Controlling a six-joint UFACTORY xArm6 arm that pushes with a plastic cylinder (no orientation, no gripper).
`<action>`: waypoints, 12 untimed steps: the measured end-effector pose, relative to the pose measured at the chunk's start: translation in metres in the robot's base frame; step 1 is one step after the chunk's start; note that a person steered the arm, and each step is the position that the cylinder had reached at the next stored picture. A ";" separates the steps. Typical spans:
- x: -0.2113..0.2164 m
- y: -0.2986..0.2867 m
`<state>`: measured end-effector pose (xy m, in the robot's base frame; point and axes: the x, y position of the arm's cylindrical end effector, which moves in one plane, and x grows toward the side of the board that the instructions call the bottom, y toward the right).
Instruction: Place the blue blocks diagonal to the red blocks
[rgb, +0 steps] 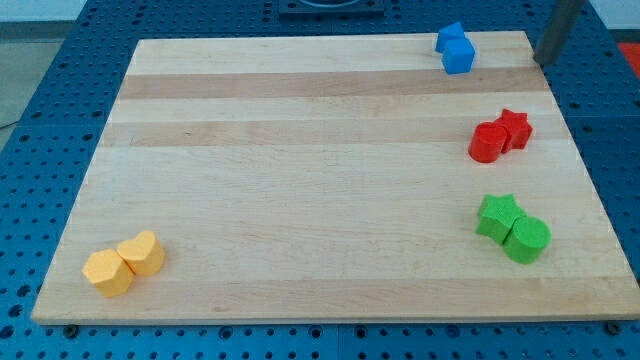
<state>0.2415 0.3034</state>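
Two blue blocks (455, 49) sit touching each other near the board's top edge, right of centre; one looks like a cube, the other's shape is hard to make out. A red cylinder (488, 143) and a red star (514, 128) touch each other at the right side, below and to the right of the blue pair. My tip (541, 61) is at the view's top right, by the board's top right corner, to the right of the blue blocks and apart from them.
A green star (498, 215) and a green cylinder (527, 240) touch at the lower right. Two yellow blocks (124, 264) touch at the lower left. The wooden board (300, 170) lies on a blue perforated table.
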 end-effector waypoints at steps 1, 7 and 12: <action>-0.018 -0.023; 0.024 -0.186; -0.028 -0.145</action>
<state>0.2130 0.1581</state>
